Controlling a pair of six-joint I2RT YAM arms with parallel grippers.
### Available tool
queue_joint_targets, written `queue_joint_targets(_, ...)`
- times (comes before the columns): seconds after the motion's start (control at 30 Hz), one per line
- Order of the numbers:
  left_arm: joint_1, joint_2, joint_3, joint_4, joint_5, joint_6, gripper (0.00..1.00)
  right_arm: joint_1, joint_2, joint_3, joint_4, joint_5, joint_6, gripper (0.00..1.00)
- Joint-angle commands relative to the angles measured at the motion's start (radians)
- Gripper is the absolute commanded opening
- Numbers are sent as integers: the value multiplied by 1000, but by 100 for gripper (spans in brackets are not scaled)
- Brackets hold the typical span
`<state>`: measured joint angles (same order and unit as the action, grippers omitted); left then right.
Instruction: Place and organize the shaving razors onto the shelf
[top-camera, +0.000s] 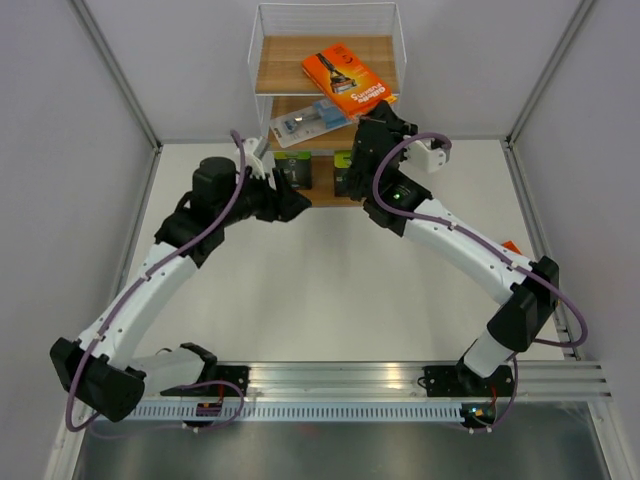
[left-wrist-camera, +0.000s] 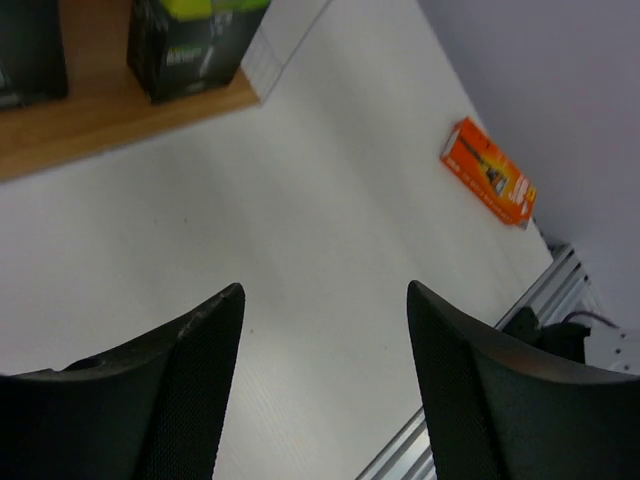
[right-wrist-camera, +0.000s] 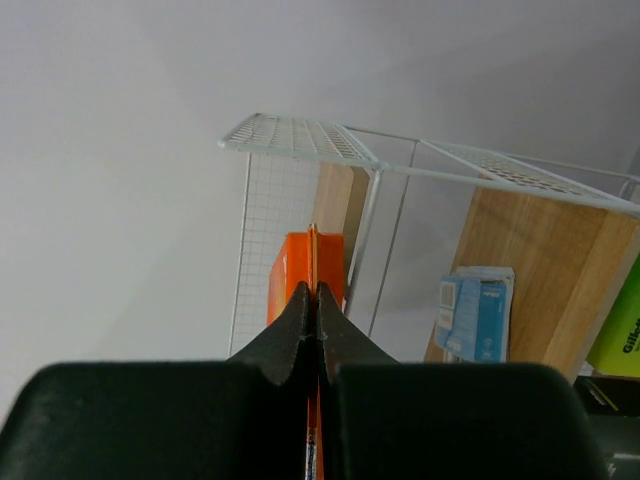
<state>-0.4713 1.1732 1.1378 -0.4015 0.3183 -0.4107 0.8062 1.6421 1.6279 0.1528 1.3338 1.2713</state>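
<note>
Lettering: on the lime-green end of one of the black-and-lime packs (right-wrist-camera: 620, 335), black letters beginning "Gill" can be read in the right wrist view. The print on the held orange pack (top-camera: 345, 78) reads "FUSION5", upside down in the top external view.

Right arm: reaches forward and left from its base, elbow out to the right, wrist raised at the front right of the shelf (top-camera: 285, 62). The right end effector (right-wrist-camera: 316, 292) is pinched narrow on the thin edge of the held orange pack, which lies over the top tier and overhangs its front. Whether it rests on the board cannot be told.

Left arm: sweeps out to the left, then bends in towards the shelf foot. The left end effector (left-wrist-camera: 325, 290) is spread wide, holds nothing, and hangs above the worktop (left-wrist-camera: 330, 200).

Other packs: the blue blister pack (top-camera: 312, 122) lies on the middle tier. The two black-and-lime packs stand side by side on the lowest board. A second orange pack (left-wrist-camera: 488, 172) lies on the worktop by the right wall, well apart from the shelf
</note>
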Motion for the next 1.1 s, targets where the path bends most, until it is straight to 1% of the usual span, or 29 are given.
queue_joint_targets(0.0, 11, -37, 178, 119, -77, -39, 69, -39, -38, 3, 22, -124, 48, 1)
queue_joint_targets(0.03, 14, -12, 241, 142, -94, -60, 66, -45, -38, 1, 4, -154, 74, 0)
queue_joint_targets(0.07, 14, 11, 272, 182, -114, -74, 60, -50, -36, 4, -37, -172, 106, 1)
queue_joint_targets(0.1, 14, 32, 299, 205, -146, -88, 56, -59, -38, 0, -42, -186, 118, 0)
queue_joint_targets(0.13, 17, 93, 362, 214, -156, -115, 50, -59, -38, -5, -39, -208, 115, 1)
queue_joint_targets(0.17, 16, 124, 394, 222, -156, -128, 42, -61, -42, -8, -47, -214, 115, 0)
queue_joint_targets(0.2, 17, 152, 452, 228, -148, -149, 37, -61, -44, -10, -53, -226, 117, 1)
queue_joint_targets(0.23, 17, 208, 476, 245, -145, -158, 32, -59, -48, -13, -58, -232, 117, 0)
queue_joint_targets(0.27, 17, 230, 493, 256, -147, -168, 23, -61, -51, -22, -56, -235, 117, 0)
queue_joint_targets(0.3, 17, 258, 519, 271, -154, -181, 17, -61, -60, -28, -56, -239, 119, 1)
queue_joint_targets(0.33, 16, 279, 533, 285, -162, -183, 9, -61, -65, -33, -53, -239, 119, 1)
queue_joint_targets(0.37, 16, 328, 546, 300, -173, -188, 2, -61, -70, -49, -42, -237, 120, 1)
queue_joint_targets(0.5, 17, 431, 655, 323, -212, -166, 2, -62, -80, -72, -33, -251, 126, 0)
queue_joint_targets(0.67, 17, 499, 717, 339, -249, -155, 2, -70, -93, -94, -25, -277, 152, 0)
queue_joint_targets(0.77, 17, 542, 757, 342, -233, -161, 2, -75, -100, -108, -16, -303, 161, 1)
queue_joint_targets(0.93, 16, 554, 775, 348, -205, -186, 2, -75, -111, -131, -9, -317, 171, 1)
queue_joint_targets(1.07, 17, 582, 832, 334, -174, -198, 2, -75, -111, -134, -9, -370, 180, 0)
